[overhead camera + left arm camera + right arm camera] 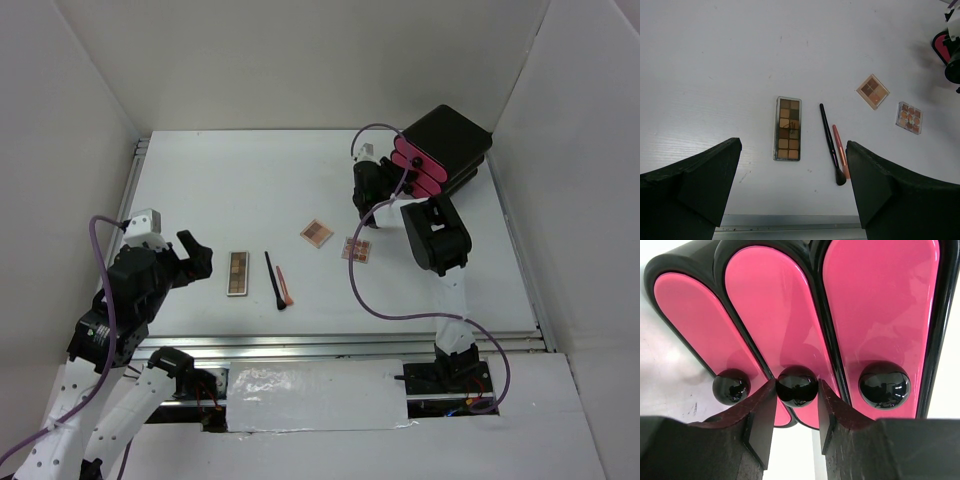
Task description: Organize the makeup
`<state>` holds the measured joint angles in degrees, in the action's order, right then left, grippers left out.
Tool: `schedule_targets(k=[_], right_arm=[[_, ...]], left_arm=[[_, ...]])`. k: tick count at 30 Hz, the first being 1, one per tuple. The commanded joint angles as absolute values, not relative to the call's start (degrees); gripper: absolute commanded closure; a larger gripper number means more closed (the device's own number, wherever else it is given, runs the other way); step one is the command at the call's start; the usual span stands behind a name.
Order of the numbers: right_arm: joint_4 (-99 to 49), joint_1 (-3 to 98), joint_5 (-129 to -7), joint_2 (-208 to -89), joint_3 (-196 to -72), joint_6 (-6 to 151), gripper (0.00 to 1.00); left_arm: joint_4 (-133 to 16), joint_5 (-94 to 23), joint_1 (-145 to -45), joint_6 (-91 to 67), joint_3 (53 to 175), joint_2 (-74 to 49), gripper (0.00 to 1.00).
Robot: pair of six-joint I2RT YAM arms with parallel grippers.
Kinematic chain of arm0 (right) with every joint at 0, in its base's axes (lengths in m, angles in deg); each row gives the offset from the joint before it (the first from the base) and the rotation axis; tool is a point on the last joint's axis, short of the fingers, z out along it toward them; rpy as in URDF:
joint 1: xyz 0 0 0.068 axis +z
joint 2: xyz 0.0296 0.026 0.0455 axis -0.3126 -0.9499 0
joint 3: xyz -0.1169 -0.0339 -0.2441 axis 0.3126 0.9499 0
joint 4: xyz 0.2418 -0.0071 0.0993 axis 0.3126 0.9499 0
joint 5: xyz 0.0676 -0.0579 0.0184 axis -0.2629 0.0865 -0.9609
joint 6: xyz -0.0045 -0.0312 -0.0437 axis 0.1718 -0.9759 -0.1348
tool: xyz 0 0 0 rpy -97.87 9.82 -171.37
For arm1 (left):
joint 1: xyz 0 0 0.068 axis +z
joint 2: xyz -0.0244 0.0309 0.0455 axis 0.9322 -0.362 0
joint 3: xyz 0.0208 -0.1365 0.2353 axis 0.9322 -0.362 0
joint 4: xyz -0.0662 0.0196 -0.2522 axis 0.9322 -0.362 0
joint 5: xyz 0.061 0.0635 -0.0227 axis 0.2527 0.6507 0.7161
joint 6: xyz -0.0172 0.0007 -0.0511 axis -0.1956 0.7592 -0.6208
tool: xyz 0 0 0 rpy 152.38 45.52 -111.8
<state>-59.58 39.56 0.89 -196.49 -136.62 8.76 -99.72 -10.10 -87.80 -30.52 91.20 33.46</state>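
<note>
A narrow brown eyeshadow palette (238, 273) lies near the table's front left; it also shows in the left wrist view (788, 128). To its right lie a black brush (274, 280) (831, 142) and an orange pencil (285, 286) (840, 151). Two square tan-orange palettes (316, 233) (357, 249) lie mid-table, also seen from the left wrist (873, 91) (910, 117). My left gripper (195, 258) (792, 146) is open and empty above the table, left of the narrow palette. My right gripper (378, 190) (796, 392) is closed on the middle black knob (796, 385) of the pink drawers (785, 305).
The black box with three pink drawers (450, 145) stands at the back right, near the right wall. White walls close in the table on three sides. A metal rail (340, 345) runs along the front edge. Purple cables hang from both arms.
</note>
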Motion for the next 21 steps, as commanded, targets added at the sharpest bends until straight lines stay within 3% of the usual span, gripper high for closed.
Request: schedule_targets(k=[1,21], right_arm=[[-66.09,39.83,2.26,-196.74,-137.05,7.52,0.69],[-71.82,46.07,5.16,-194.37,-131.16,6.72,0.67]], left_arm=[[-97.44,-10.86,-87.94,-29.55,91.43,33.14,0.01],[-97.53,-10.51,-88.03,-29.72,91.43,33.93,0.01]])
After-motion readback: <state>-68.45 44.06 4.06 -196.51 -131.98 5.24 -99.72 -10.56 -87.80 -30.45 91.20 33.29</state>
